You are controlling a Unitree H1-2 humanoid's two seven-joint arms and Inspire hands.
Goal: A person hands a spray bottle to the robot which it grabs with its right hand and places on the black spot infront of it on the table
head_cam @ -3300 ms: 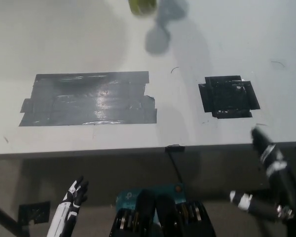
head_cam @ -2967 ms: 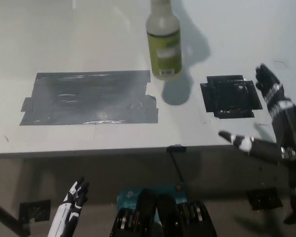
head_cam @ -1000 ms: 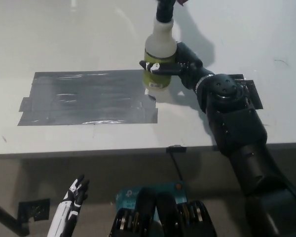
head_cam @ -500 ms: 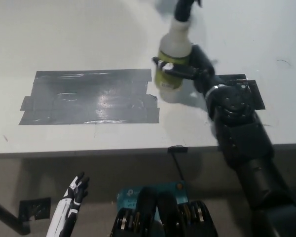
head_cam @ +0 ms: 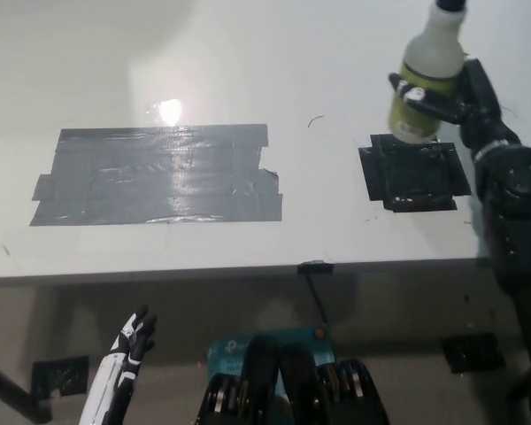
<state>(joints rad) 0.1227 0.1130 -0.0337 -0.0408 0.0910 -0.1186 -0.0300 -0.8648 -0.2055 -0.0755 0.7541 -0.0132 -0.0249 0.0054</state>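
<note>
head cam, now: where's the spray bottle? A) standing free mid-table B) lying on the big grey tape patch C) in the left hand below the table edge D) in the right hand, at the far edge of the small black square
D: the right hand has its fingers around the spray bottle, at the far edge of the small black square.

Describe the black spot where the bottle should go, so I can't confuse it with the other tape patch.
On the white table lie two dark tape patches. The target black spot is the right one, just below the spray bottle held in the right hand. It is small, squarish and black; the grey patch is wide and shiny.
</note>
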